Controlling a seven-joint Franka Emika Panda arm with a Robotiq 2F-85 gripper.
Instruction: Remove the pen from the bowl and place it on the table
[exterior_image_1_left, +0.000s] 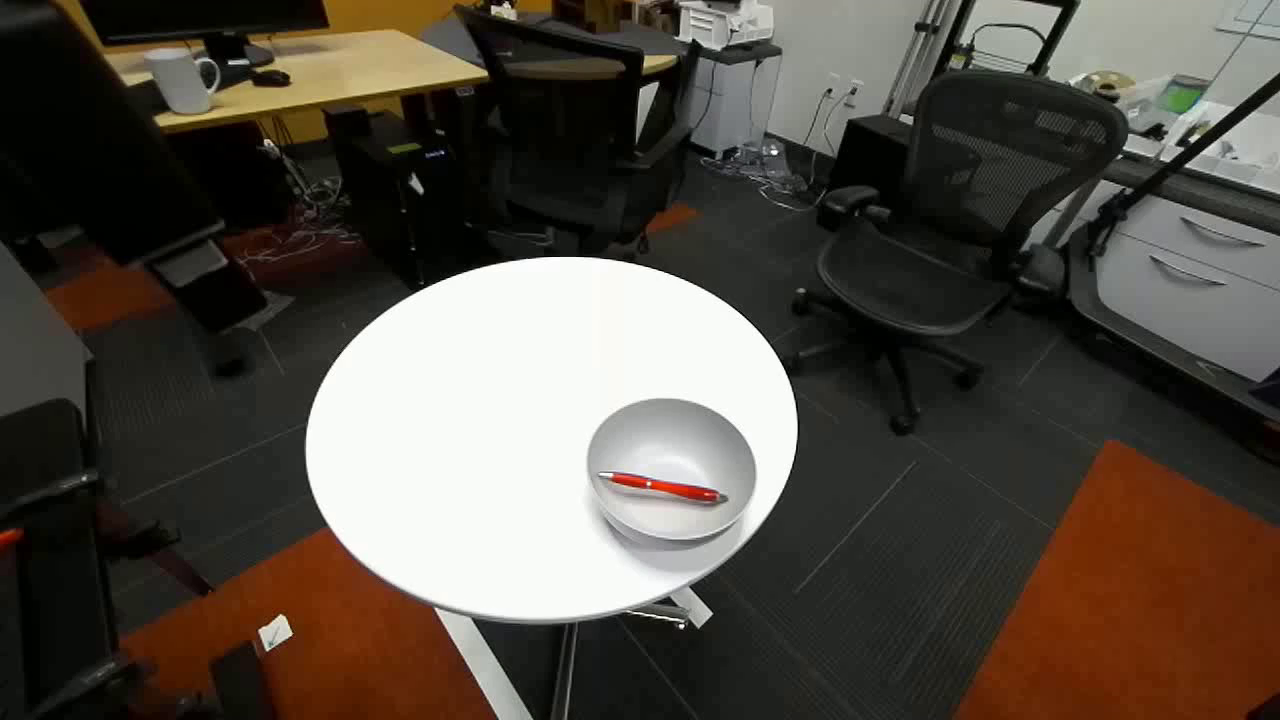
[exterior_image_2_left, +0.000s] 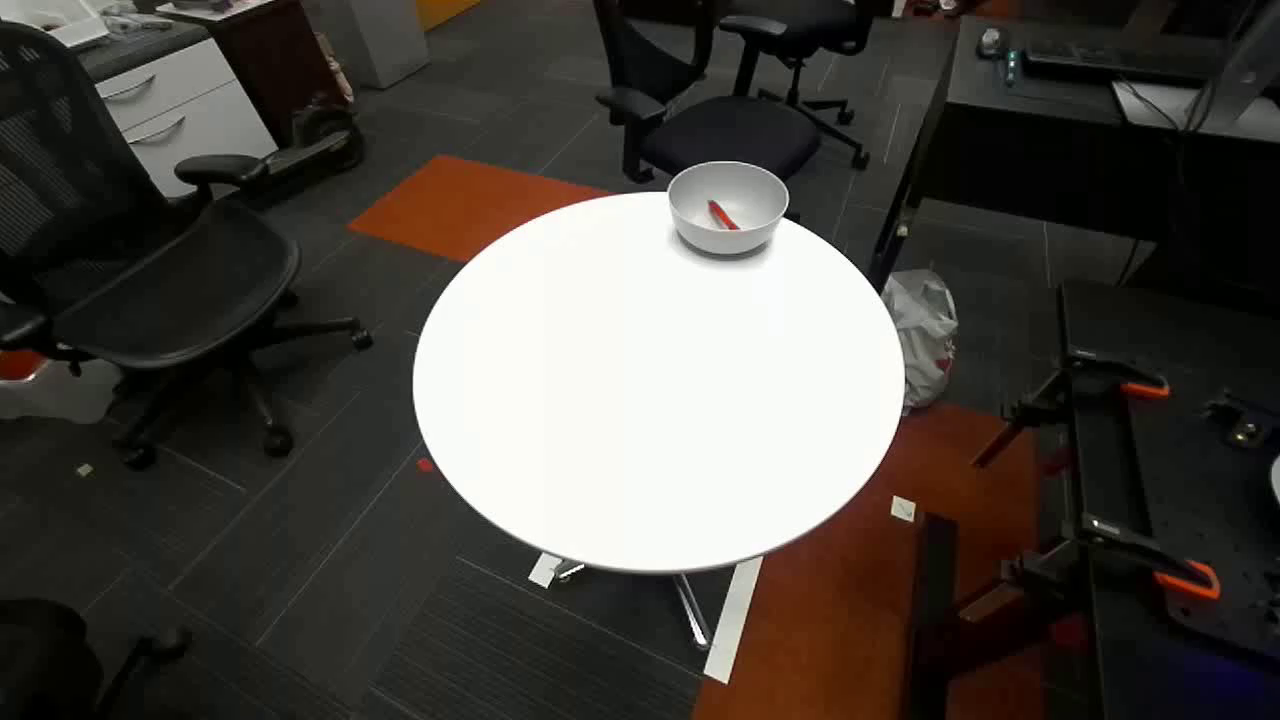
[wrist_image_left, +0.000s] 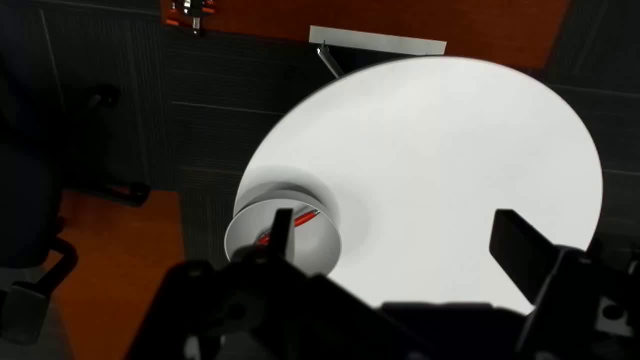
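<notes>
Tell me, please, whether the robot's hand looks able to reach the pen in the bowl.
Probably yes: the hand is open and nothing lies over the pen in the bowl, though the bowl's wall might hinder the grasp.

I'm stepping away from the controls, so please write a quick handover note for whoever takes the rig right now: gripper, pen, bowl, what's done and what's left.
Gripper: open, holding nothing.
Pen: red, lying inside the bowl; in the wrist view the gripper hides part of it.
Bowl: upright on the round white table, near the edge.
Done: no part of the pen's move; it is not yet gripped or out of the bowl.
Left: grip the pen, lift it clear of the bowl, lay it on the table and let go.
</notes>
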